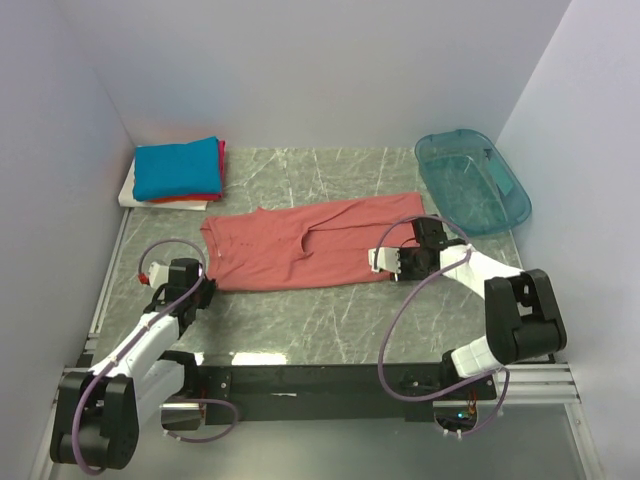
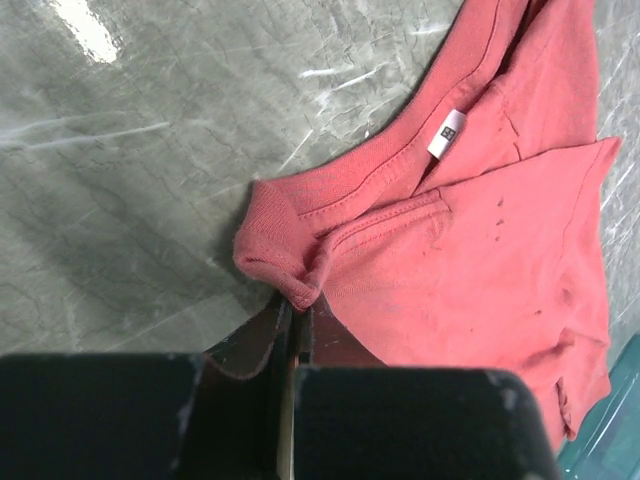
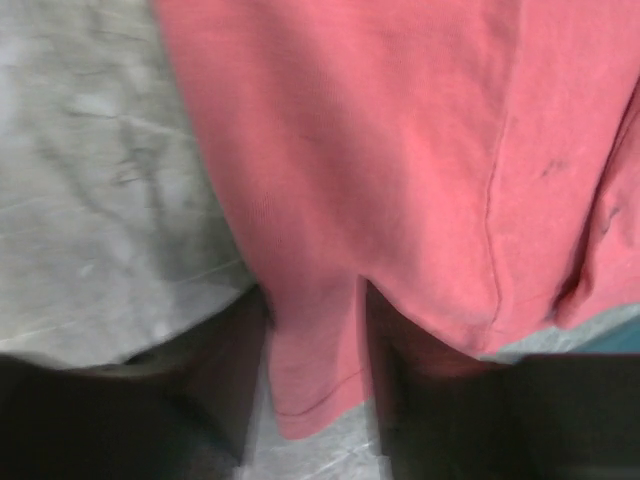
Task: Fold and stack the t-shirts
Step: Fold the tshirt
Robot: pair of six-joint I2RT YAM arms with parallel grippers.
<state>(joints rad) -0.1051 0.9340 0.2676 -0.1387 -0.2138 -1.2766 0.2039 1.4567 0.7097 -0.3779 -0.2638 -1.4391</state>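
- A fold of the salmon-pink t-shirt [image 1: 300, 245] is judged to be in hand; the shirt is spread lengthwise on the table.
- Its near-left corner, beside the collar, is pinched between the pressed-together fingers of the left gripper [image 2: 296, 318].
- Its near-right hem is straddled by the right gripper [image 3: 316, 320]. A strip of cloth lies between the parted jaws, but whether it is yet gripped cannot be told.
- Both arms are stretched low towards the shirt's near edge.
- A firm right-hand hold is called for next, then an even lift of both ends.
- The folded stack [image 1: 178, 168] is set beyond the shirt's far-left corner.
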